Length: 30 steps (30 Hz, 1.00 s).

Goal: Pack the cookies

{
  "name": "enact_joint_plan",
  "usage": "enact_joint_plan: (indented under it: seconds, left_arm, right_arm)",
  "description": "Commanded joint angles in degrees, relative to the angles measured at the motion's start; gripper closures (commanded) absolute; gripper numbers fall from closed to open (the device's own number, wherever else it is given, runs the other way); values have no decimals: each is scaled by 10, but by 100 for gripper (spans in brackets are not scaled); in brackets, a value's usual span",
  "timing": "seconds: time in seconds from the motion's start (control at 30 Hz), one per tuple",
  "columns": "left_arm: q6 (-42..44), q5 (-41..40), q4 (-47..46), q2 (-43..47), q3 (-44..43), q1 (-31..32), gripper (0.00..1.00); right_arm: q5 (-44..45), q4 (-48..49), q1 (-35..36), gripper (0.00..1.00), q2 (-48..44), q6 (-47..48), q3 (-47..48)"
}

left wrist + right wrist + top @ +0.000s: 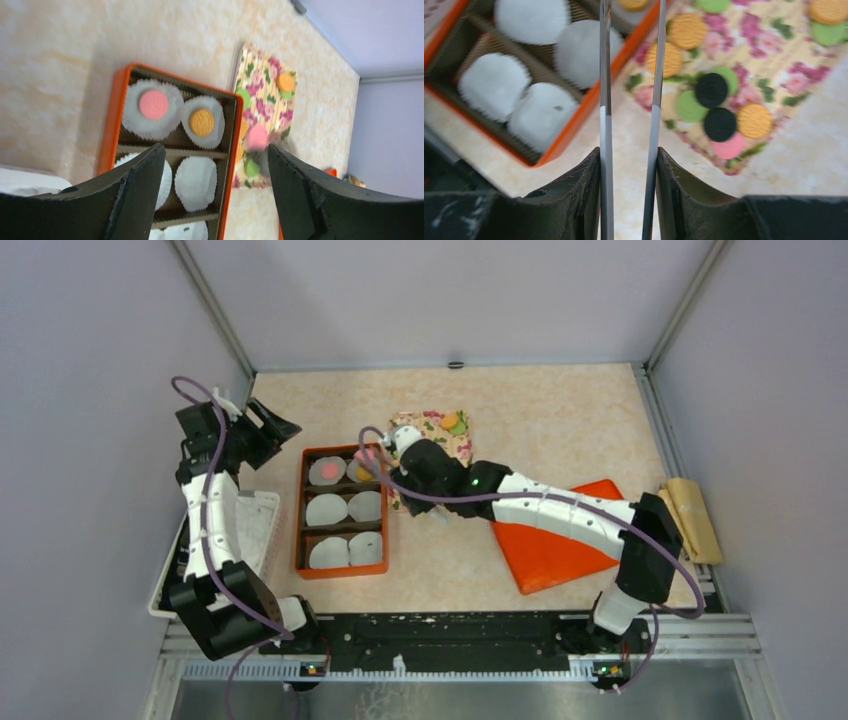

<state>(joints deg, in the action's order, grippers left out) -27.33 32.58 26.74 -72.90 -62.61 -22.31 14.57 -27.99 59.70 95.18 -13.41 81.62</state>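
Observation:
An orange box (300,510) holds six white paper liners. A pink cookie (153,104) and an orange cookie (202,121) lie in the two far liners. More orange, green, black and pink cookies (720,124) lie on a floral cloth (462,447) right of the box. My right gripper (629,150) is shut on grey metal tongs (605,75), over the box's right edge. The tong tips are out of the right wrist view. A blurred pink cookie (257,136) shows at the tongs. My left gripper (215,147) is open and empty, by the box's far left corner.
A white basket (250,530) stands at the left edge under the left arm. A flat orange-red lid (560,540) lies under the right arm. A tan object (695,515) sits at the right edge.

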Motion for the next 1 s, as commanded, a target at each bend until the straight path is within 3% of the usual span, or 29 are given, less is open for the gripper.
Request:
enact_joint_plan:
  seconds: [0.0,0.27,0.6,0.67,0.8,0.97]
  left_arm:
    - [-20,-12,-6,-9,-42,-19,19]
    - [-46,-2,-35,2,-26,-37,19]
    - [-43,12,-47,-1,-5,-48,19]
    - [-41,13,-48,-3,-4,-50,19]
    - [-43,19,-54,-6,0,-53,19]
    - [-43,25,-60,-10,7,-55,19]
  right_arm:
    - [-59,13,60,91,-19,-2,37]
    - [-102,35,96,91,49,-1,67]
    - [-86,27,97,89,134,22,144]
    - [-83,29,97,86,133,21,147]
    - [-67,20,97,60,134,23,153]
    - [-60,14,97,57,134,26,154]
